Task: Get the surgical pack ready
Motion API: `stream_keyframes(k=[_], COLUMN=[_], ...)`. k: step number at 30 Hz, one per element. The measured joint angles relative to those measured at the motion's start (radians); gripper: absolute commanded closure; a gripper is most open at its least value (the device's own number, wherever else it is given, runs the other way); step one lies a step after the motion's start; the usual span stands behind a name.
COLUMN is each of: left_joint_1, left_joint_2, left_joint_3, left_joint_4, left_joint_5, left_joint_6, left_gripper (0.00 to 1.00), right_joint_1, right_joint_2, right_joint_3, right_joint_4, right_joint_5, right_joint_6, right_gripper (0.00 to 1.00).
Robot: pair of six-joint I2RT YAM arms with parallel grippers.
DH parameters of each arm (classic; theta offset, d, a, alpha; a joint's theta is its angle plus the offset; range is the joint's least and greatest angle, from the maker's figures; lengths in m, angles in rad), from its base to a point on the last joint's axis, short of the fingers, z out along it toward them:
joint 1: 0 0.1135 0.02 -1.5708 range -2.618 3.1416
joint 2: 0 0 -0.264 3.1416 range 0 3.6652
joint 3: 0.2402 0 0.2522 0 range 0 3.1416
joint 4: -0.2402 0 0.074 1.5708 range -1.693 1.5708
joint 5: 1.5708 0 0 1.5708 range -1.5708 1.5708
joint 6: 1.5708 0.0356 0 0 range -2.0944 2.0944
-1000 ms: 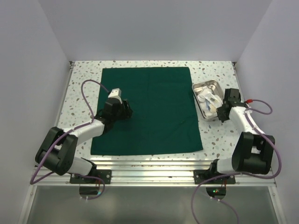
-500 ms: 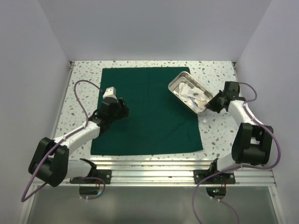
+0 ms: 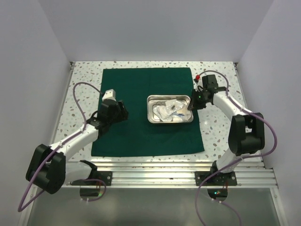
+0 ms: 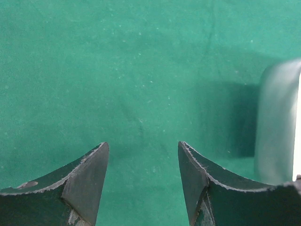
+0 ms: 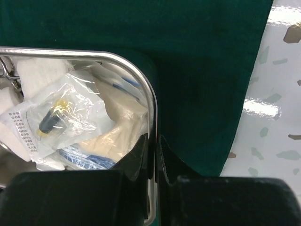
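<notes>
**Green drape spread flat, steel tray set on it, wrapping not yet begun**

Green cloth comes first: the dark green fabric drape [image 3: 141,134] lies open as one large square sheet in the middle of the speckled white counter [image 3: 84,80]. No edge or corner of it is folded in. On its right half, just right of centre, sits the shiny rectangular steel tray [image 3: 149,109], square to the sheet. The tray holds a loose heap of white and clear sealed packets [image 3: 171,109]; the right wrist view shows one with a small yellow and blue item inside.

The right tool [image 3: 192,104] is clenched on the tray's right-hand rim, one finger inside the wall and one outside. The left tool [image 3: 121,112] hangs released over the drape's left half, jaws apart with only bare cloth between them and the tray's end off to one side.

The step in hand looks like placing the tray on the sheet. Whether its base is fully down cannot be told. Next, the right tool would likely need to let go of the rim and back away without dragging the tray. One of the tools must then reach a drape edge or corner. Pinching that thin cloth off the counter and folding it over the tray will call for a low, careful grasp.
</notes>
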Motion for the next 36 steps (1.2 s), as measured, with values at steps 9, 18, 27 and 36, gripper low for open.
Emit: stream_keyframes(k=[9,18,27,36], left_joint_1=[0.001,0.001,0.001,0.045], left_joint_2=[-0.052,-0.090,-0.211,-0.226], left_joint_3=[-0.059,-0.114,-0.109,-0.127], left_joint_4=[-0.002,-0.056,-0.338,-0.494], left_joint_5=[0.053,0.056,-0.089,-0.115], left_joint_6=[-0.017,-0.091,-0.278,-0.418], left_gripper=[0.36,0.36,0.27,0.15], right_joint_1=[0.055,0.167,0.039,-0.072], right_joint_2=[0.190,0.275,0.287,0.457], right_joint_3=[0.147,0.271,0.322,0.554], right_joint_4=[-0.102,-0.167,-0.095,-0.019], right_joint_5=[-0.016,0.085,0.008,0.007], right_joint_6=[-0.284,-0.424,-0.333,-0.168], right_gripper=[1.00,0.56,0.40,0.43])
